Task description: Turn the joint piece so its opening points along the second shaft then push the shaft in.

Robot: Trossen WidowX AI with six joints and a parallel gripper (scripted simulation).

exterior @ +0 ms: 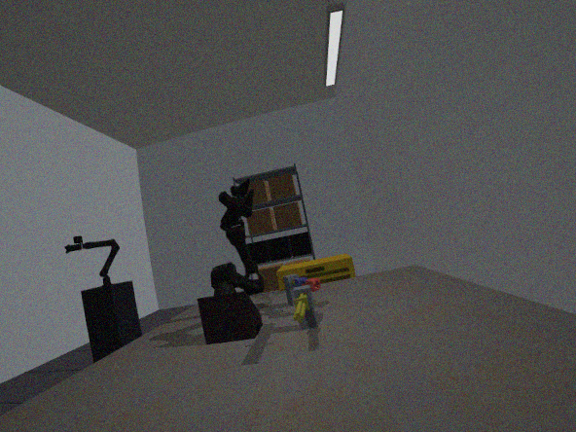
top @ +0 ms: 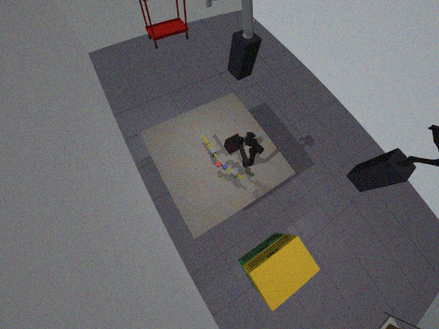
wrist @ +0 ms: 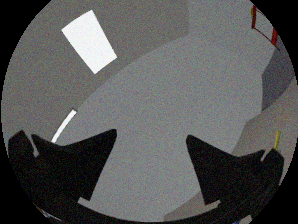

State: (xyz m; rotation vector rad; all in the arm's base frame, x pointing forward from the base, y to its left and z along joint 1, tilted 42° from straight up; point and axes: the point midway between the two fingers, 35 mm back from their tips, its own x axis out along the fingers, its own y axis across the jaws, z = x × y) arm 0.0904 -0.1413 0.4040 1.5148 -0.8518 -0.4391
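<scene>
A yellow shaft [top: 242, 177] runs through a grey block [top: 234, 173] [exterior: 289, 292]. On its end sit a blue part [top: 225, 167] [exterior: 301, 280] and the red joint piece [top: 218, 164] [exterior: 314, 284]. The second yellow shaft [top: 205, 138] [exterior: 301, 307] lies at an angle through the other grey block [top: 213, 151] [exterior: 311, 318]; its near end is close to the red piece. Which way the opening points is too small to tell. My gripper [wrist: 152, 134] is open and empty, raised high away from both shafts. A thin yellow piece shows at the wrist view's right edge.
My arm's dark base [top: 233, 144] [exterior: 229, 318] stands beside the shafts on the tan table top [top: 185, 207] [exterior: 414, 350]. Beyond the table are a yellow box [top: 285, 272] [exterior: 316, 267], a red cart [top: 167, 28] and dark pedestals [top: 242, 55] [top: 382, 170].
</scene>
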